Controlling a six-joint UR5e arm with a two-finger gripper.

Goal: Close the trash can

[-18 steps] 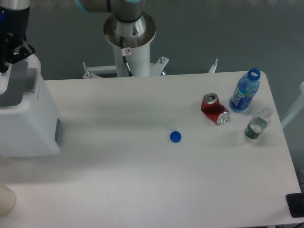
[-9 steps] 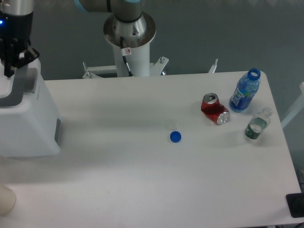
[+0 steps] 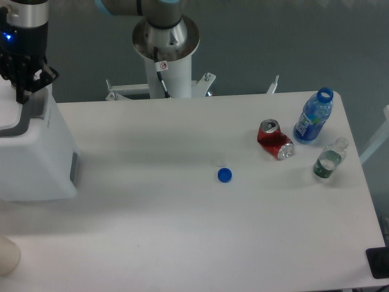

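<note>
I see the end effector (image 3: 24, 91) above the trash can (image 3: 33, 152) rim — can't tell if it's parted — soda can (image 3: 275, 139) well apart

Nothing here reads as words. My base column (image 3: 165, 61) carries a small round red prohibition sign; the blue bottle's label (image 3: 311, 121) is too blurred to read.

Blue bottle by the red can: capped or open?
Open. The blue bottle stands upright with a bare ring mouth and no cap on it; a loose blue cap lies on the table, apart from it.
</note>
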